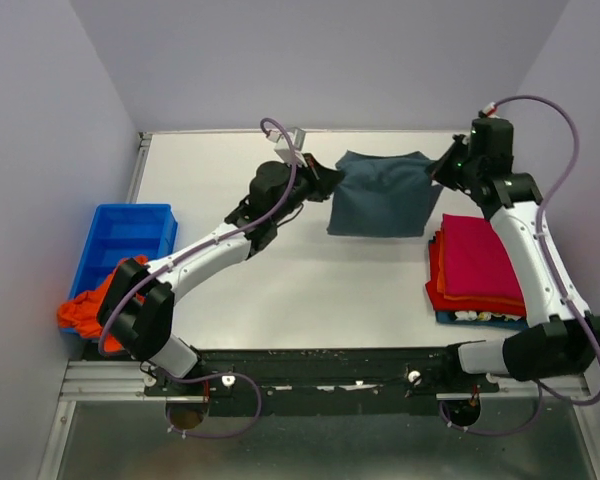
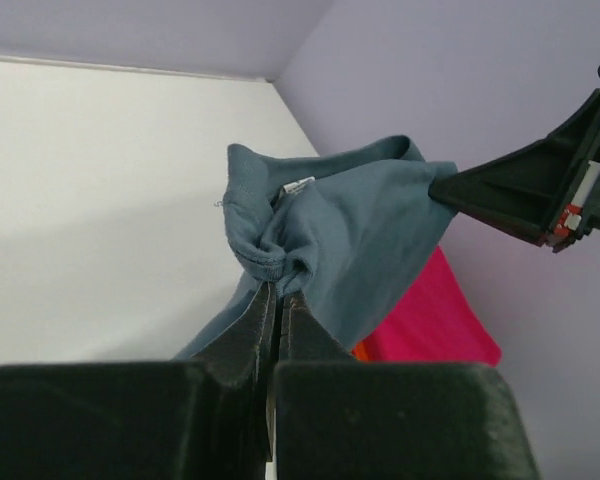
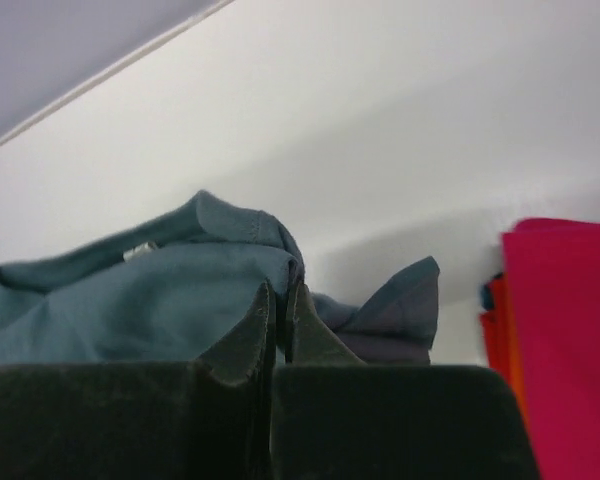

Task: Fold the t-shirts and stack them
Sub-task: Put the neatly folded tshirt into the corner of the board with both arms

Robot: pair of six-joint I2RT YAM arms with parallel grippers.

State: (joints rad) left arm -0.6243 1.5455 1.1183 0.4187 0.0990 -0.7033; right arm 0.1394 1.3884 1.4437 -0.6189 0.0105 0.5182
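A white table [image 1: 280, 300] fills the middle. Its top is flat and plain, with soft grey shadows on it. Pale purple walls stand close on three sides: a back wall [image 1: 320, 60], a left wall [image 1: 30, 150] and a right wall [image 1: 592, 90]. A blue bin [image 1: 135, 208] sits by the left side of the table. A black bar [image 1: 320, 358] runs along the near edge, with a silver rail [image 1: 100, 378] at its left end. Below that lies a dull grey sheet [image 1: 330, 455], a bit shiny. The light is soft and even.
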